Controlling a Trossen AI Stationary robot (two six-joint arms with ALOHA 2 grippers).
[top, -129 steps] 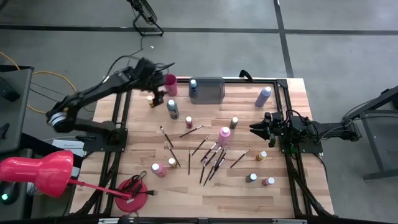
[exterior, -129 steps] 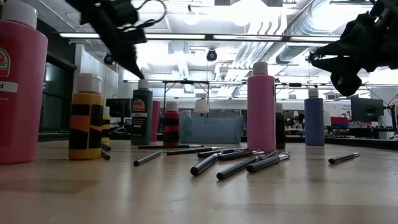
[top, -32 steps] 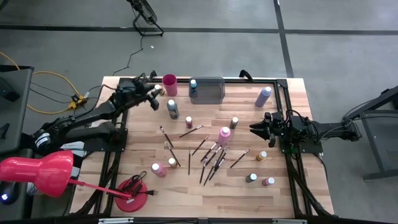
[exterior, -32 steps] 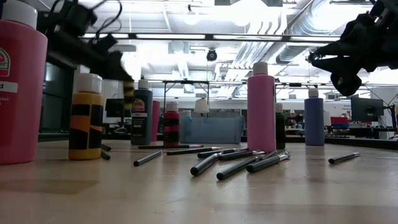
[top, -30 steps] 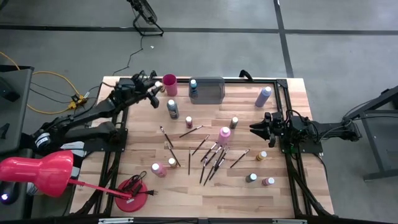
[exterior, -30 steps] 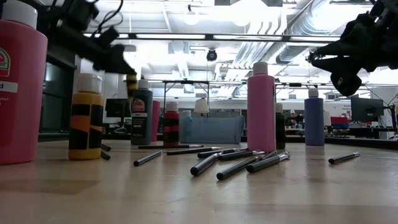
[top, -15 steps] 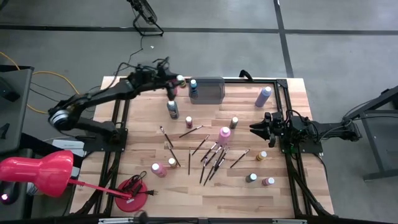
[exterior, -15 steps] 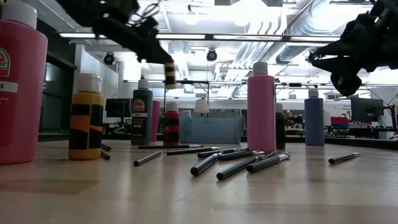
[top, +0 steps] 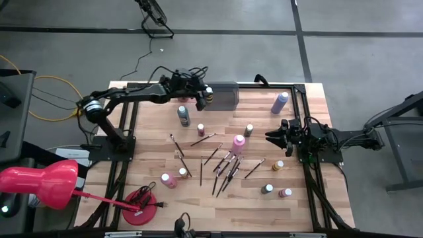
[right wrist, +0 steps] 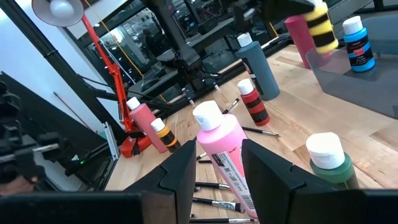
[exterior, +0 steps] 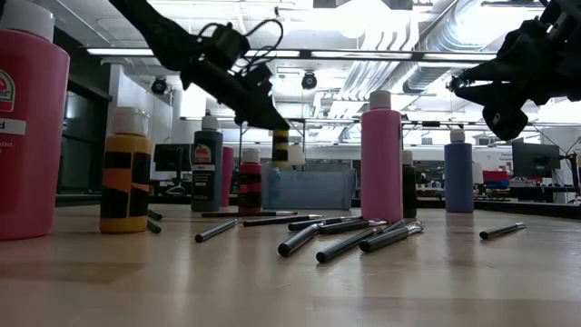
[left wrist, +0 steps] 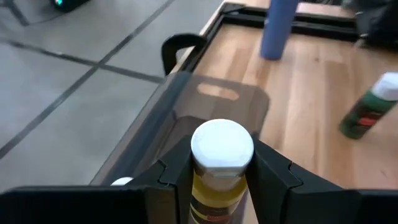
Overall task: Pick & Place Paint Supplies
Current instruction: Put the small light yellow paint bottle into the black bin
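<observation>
My left gripper [top: 206,96] is shut on a yellow, black-striped paint bottle [exterior: 280,145] with a white cap [left wrist: 222,144], lifted above the left end of the grey tray [top: 226,94]. A blue bottle [right wrist: 357,34] stands in that tray. The other bottles stand on their bases: pink [top: 238,142], lavender [top: 280,102], dark [top: 184,116]. Several thin brushes [top: 223,165] lie flat mid-table. My right gripper [top: 269,137] waits open at the table's right side, touching nothing. My left gripper pinches the yellow bottle's upper body [left wrist: 214,183], just under the white cap, between its two fingers [left wrist: 267,171]. The fingers slant down from the table's left [exterior: 241,91]. The bottle hangs upright at the finger ends, lifted clear over the tray [left wrist: 186,118].
A pink cup [right wrist: 298,37] stands left of the tray. Small bottles stand near the right and near edges [top: 277,165], [top: 267,188], [top: 168,180]. A red lamp base [top: 140,205] sits at the near left corner. Bare wood lies between the tray and the lavender bottle.
My left gripper has carried the yellow bottle from the far left corner toward the table's right along the far edge, past the pink cup, to above the tray's left end, and it has come down somewhat. It has closed on the bottle.
</observation>
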